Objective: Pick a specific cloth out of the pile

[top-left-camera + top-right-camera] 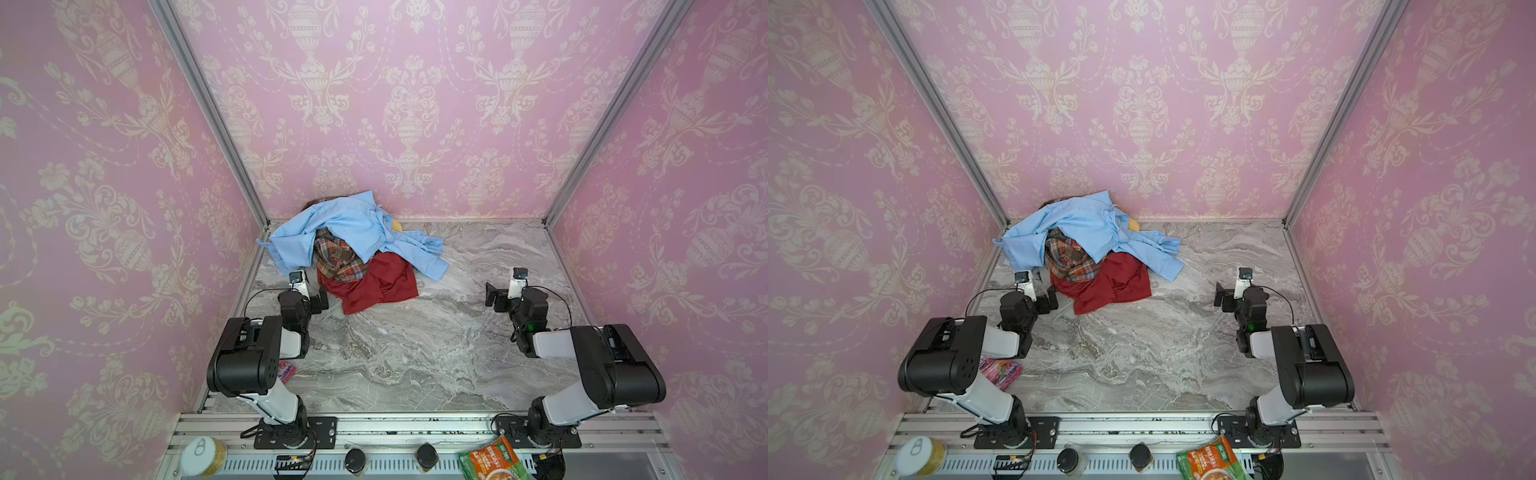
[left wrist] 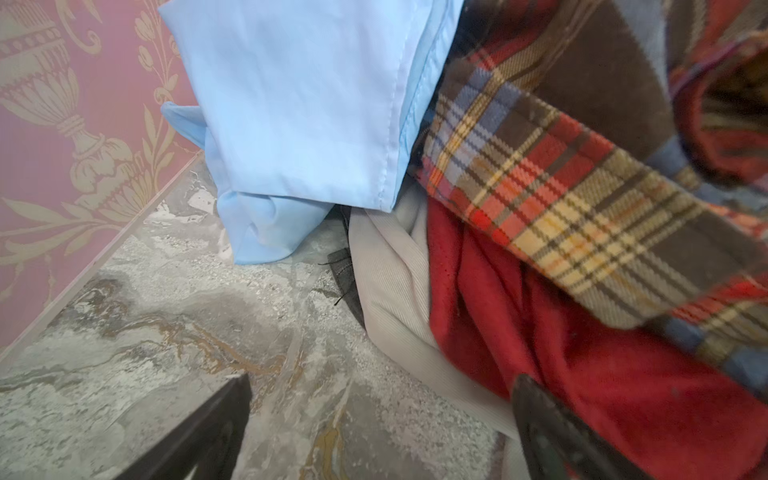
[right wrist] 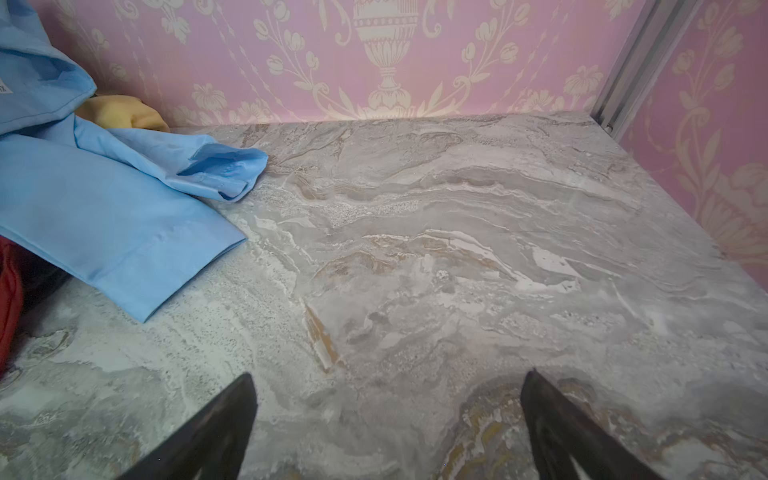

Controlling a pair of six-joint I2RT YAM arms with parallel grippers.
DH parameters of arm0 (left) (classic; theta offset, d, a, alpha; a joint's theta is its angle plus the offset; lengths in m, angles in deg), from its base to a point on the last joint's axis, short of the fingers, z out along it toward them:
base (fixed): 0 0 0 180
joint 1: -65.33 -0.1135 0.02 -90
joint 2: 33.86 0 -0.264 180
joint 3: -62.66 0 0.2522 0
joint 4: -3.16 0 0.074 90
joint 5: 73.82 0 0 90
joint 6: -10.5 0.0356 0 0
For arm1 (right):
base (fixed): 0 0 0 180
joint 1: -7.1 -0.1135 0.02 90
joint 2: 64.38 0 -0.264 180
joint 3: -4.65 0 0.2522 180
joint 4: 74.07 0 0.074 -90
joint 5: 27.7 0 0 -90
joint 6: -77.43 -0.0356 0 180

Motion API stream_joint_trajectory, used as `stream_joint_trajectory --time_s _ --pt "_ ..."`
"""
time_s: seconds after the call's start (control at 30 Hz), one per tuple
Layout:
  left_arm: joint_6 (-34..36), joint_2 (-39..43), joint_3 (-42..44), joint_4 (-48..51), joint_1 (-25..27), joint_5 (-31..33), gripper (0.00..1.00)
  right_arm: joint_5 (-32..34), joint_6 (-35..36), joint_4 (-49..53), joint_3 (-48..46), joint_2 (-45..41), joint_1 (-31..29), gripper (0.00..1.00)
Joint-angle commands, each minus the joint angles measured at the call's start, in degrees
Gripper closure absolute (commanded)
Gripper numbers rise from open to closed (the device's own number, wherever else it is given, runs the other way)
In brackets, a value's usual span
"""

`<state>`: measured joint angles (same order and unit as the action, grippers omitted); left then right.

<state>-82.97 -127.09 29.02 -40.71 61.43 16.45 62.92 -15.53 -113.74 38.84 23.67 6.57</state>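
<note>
The dark red cloth (image 1: 374,286) lay at the near edge of the pile (image 1: 351,230), partly under the plaid shirt (image 1: 336,258). The left hand (image 1: 321,302) gaped beside it, and the right hand (image 1: 494,296) gaped well apart. Pulling might drag the plaid shirt along.

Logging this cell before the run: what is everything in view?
dark red cloth: 1, dark red, front of the pile
light blue shirt: 1, light blue, atop pile
plaid shirt: 1, red-brown, pile middle
beige cloth: 1, beige, beside dark red cloth
yellow cloth: 1, yellow, behind pile
pink packet: 1, pink, near-left table edge
can: 1, white-topped, front rail
dark-topped jars: 2, black, front rail
green-orange packet: 1, green-orange, front rail
table: 1, grey marble, cell floor
left gripper: 1, black, open by pile
right gripper: 1, black, open over table
</note>
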Motion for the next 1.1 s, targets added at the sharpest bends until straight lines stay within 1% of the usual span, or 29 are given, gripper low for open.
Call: stream_joint_trajectory --time_s 0.0,1.07 --pt "1.6 -0.4 -0.7 0.2 0.2 -1.7 0.01 -0.3 0.7 -0.3 0.5 0.3 -0.2 0.0" --pt "1.4 -0.5 -1.0 0.8 0.1 -1.7 0.01 -0.1 0.4 -0.4 0.5 0.4 -0.1 0.0"
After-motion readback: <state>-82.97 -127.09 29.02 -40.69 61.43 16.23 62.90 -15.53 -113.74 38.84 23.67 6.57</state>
